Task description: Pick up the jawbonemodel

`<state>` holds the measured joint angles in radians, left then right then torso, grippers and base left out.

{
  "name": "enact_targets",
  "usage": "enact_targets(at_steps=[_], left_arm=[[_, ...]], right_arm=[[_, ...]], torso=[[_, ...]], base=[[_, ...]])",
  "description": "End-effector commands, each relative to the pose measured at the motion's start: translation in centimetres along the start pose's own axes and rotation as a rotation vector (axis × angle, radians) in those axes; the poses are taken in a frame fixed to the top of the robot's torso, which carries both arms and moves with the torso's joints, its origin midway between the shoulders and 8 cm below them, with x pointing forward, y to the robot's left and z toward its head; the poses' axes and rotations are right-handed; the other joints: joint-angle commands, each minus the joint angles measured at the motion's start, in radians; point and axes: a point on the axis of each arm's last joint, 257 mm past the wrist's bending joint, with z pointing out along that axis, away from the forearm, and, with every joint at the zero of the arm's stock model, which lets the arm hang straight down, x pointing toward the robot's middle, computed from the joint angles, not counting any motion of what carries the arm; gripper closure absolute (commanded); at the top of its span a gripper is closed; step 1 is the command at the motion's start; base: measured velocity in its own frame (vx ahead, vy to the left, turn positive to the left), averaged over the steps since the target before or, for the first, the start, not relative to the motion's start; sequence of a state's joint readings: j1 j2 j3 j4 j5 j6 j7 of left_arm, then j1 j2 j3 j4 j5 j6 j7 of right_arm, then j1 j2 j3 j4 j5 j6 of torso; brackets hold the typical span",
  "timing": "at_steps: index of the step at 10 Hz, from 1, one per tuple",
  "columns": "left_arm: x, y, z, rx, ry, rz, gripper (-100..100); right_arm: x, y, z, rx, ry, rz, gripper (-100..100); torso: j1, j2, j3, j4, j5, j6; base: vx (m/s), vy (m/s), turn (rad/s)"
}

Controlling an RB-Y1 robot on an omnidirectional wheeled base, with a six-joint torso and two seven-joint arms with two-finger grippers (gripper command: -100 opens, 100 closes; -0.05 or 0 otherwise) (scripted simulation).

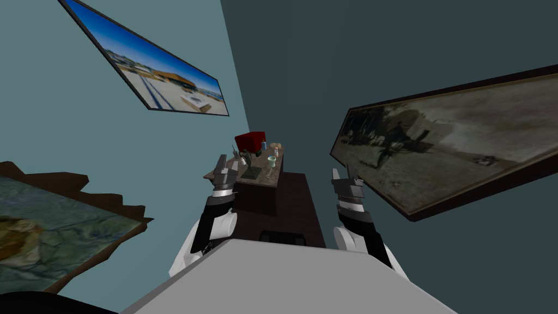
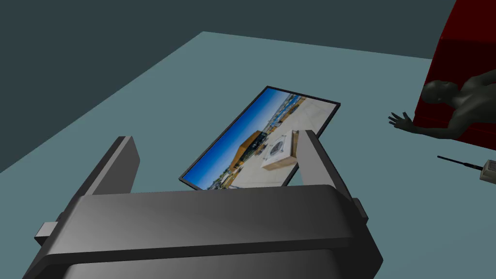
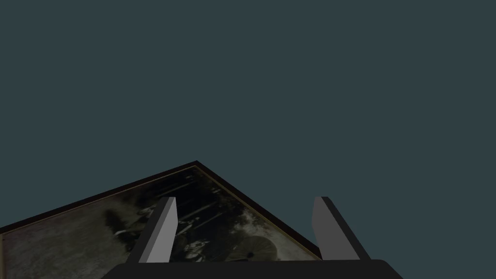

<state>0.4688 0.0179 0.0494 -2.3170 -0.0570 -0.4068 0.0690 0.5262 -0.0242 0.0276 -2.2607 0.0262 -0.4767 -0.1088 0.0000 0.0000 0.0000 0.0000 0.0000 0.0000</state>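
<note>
- Our 2 claws stand apart, empty: left gripper [image 2: 215, 140] at the brown tabletop's [image 1: 266, 178] near edge, right gripper [image 3: 244, 198] well off it.
- The small pale tan jawbone model [image 1: 277, 146], as we judge it, sits at the far end.
- Reaching over could topple the dark figurine on its stand [image 1: 248, 162] or the clear stemmed glass [image 1: 271, 162].

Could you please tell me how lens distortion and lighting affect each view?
Head view: the wide lens splays the walls and slants the framed blue-sky picture; things on the small dark table look tiny. Left wrist view: even light, no glare. Right wrist view: dim throughout.
</note>
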Motion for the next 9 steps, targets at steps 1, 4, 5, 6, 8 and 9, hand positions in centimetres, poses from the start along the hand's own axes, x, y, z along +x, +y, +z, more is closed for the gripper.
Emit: enact_targets(at_steps=[1,4,5,6,8,9], left_arm=[[0.3,0.0,-0.1,-0.002,0.024,0.006,-100],[1.3,0.2,-0.5,-0.013,0.089,0.016,-100],[1.6,0.3,-0.7,-0.020,0.114,0.019,-100],[2.0,0.5,-1.0,-0.029,0.140,0.020,-100],[2.7,1.0,-1.7,-0.055,0.190,0.019,-100],[2.8,1.0,-1.7,-0.056,0.202,0.024,-100]], right_arm=[[0.0,0.0,0.0,0.000,0.000,0.000,0],[0.0,0.0,0.0,0.000,0.000,0.000,0],[0.0,0.0,0.0,0.000,0.000,0.000,0],[0.0,0.0,0.0,0.000,0.000,0.000,0],[0.0,0.0,0.0,0.000,0.000,0.000,0],[0.0,0.0,0.0,0.000,0.000,0.000,0]], torso=[[0.000,0.000,0.000,0.000,0.000,0.000],[0.000,0.005,0.003,0.001,0.000,0.000],[0.000,0.007,0.004,0.002,0.000,0.000],[0.001,0.009,0.005,0.002,0.000,0.000],[0.000,0.008,0.005,0.002,0.000,0.000],[-0.001,0.009,0.005,0.002,0.000,0.000]], base=[[-0.029,0.003,0.007],[-0.087,-0.003,0.010],[-0.134,0.009,0.005],[-0.118,0.001,-0.001],[-0.123,-0.017,-0.008],[-0.097,-0.025,-0.001]])
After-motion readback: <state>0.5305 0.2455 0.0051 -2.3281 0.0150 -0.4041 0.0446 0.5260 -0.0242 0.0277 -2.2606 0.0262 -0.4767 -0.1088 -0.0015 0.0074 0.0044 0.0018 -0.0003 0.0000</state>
